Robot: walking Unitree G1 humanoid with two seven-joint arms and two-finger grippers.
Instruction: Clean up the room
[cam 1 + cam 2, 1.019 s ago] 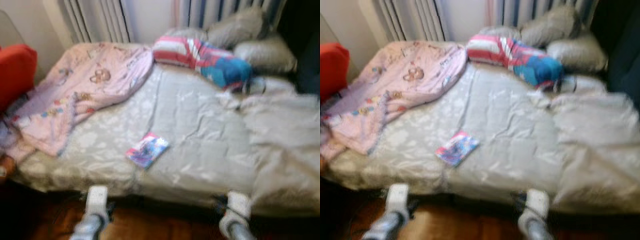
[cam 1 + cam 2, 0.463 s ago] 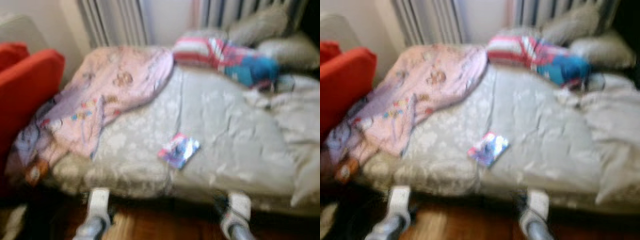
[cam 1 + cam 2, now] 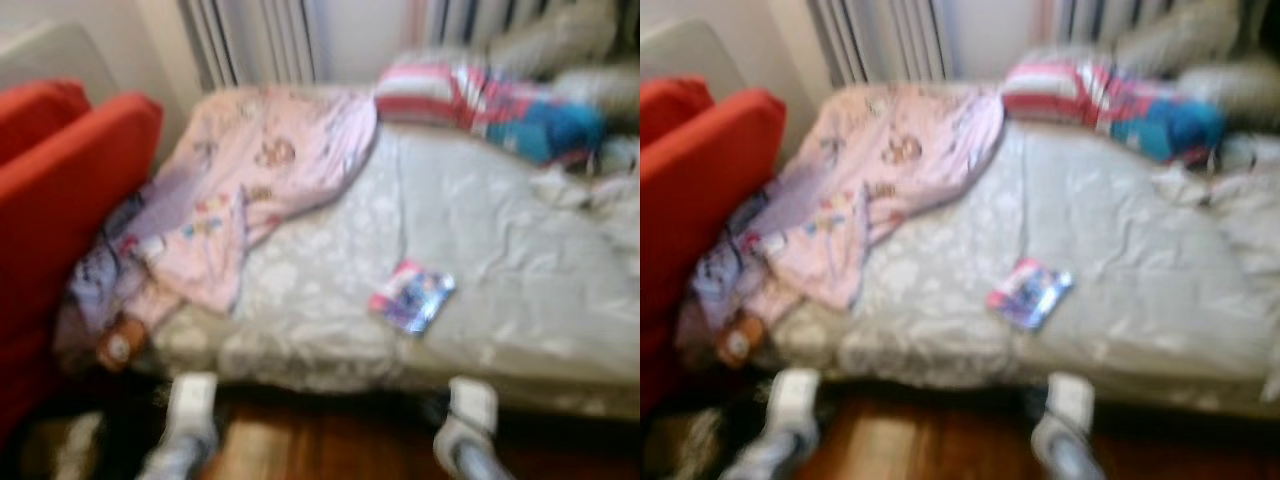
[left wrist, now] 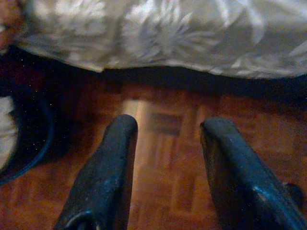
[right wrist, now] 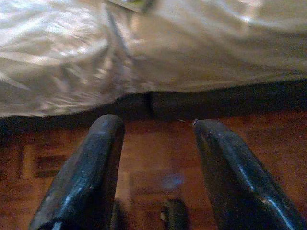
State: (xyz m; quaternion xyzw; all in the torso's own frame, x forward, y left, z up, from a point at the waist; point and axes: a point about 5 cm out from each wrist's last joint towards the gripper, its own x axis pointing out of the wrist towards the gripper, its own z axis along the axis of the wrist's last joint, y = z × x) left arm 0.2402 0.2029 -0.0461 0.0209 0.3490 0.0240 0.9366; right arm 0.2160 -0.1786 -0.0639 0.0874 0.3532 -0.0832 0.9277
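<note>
A bed with a grey patterned cover (image 3: 480,260) stands before me. A small colourful booklet (image 3: 412,297) lies flat near its front edge. A pink blanket (image 3: 250,190) is crumpled over the bed's left part and hangs off the side. A striped red, white and blue bundle (image 3: 490,100) lies near the pillows (image 3: 1200,40). Both arms hang low in front of the bed. My left gripper (image 4: 165,143) is open over the wooden floor. My right gripper (image 5: 156,143) is open too, below the bed's edge.
A red armchair (image 3: 60,220) stands close at the left of the bed. The pink blanket's hanging end lies between chair and bed. A dark round container (image 4: 19,139) sits on the floor. Curtains (image 3: 260,40) hang behind. The floor is brown parquet (image 4: 158,167).
The camera has swung left: the bed and booklet shifted right in view and more of the red armchair came in. The arms still hang low.
</note>
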